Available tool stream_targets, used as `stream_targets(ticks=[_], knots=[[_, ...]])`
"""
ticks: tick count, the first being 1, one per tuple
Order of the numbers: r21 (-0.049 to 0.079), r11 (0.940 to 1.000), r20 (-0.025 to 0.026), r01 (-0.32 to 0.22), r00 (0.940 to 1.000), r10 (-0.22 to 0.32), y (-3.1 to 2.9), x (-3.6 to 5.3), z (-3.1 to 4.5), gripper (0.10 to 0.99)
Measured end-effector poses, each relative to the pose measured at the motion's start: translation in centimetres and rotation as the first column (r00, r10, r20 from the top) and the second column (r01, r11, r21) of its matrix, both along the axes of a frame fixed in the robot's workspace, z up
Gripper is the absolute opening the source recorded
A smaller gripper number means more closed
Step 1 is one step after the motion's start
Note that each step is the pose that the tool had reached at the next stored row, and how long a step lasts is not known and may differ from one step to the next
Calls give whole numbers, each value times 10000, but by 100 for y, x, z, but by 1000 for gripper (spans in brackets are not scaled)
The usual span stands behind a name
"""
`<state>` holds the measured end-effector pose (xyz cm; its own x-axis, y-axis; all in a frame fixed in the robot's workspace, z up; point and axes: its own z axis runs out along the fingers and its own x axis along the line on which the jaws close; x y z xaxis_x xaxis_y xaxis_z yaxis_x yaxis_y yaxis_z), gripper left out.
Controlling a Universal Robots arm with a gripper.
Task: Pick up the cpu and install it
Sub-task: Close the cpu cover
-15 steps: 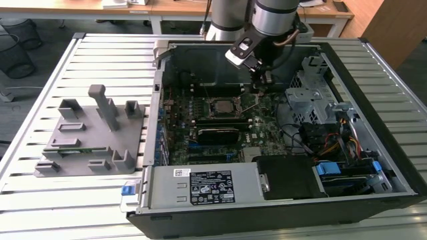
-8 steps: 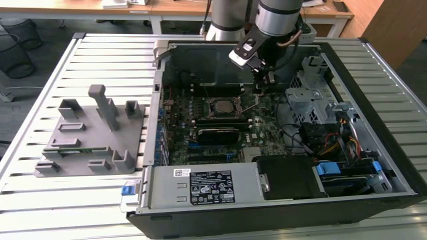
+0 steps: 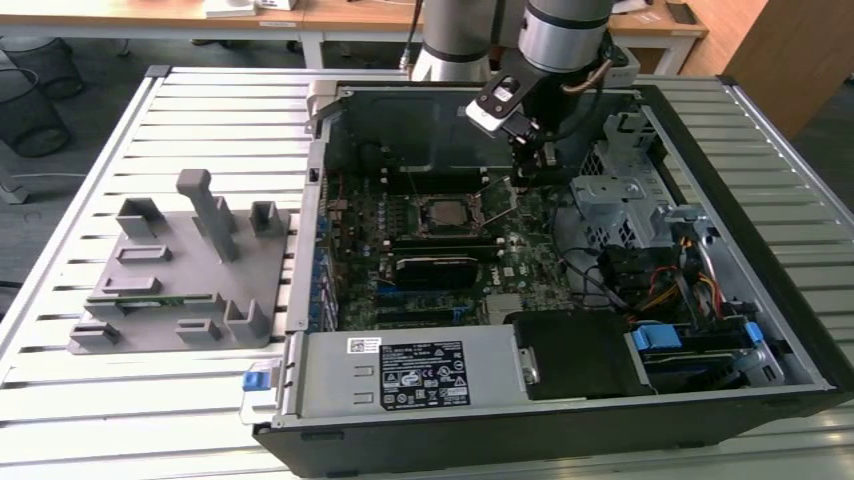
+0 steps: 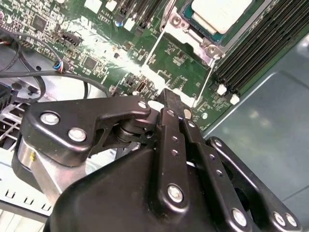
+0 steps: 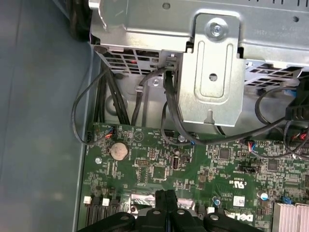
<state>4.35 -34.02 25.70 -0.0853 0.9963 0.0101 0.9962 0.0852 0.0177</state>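
Observation:
The cpu [image 3: 443, 212] lies flat in the motherboard socket inside the open computer case, silvery top up. In the second wrist view the cpu [image 4: 219, 12] sits within the socket's metal frame [image 4: 190, 34]. My gripper [image 3: 525, 178] hangs just to the exterior view's right of the socket, low over the board. The black fingers [image 4: 169, 108] are pressed together, and I see nothing held between them. In the first wrist view the gripper [image 5: 165, 195] points down at the green board, tips closed.
A grey fixture block [image 3: 187, 270] with upright posts stands on the slatted table at the exterior view's left. A metal drive cage [image 3: 617, 195] and black cables [image 5: 171, 113] crowd the gripper's side. Memory slots [image 4: 256, 53] flank the socket. The power supply [image 3: 400, 375] fills the case's near edge.

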Motion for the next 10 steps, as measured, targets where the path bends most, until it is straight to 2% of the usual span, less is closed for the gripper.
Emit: stream_targets(ticks=[10], knots=[[-27, 9995, 1, 320, 9995, -320, 19, 85, -30, 106]])
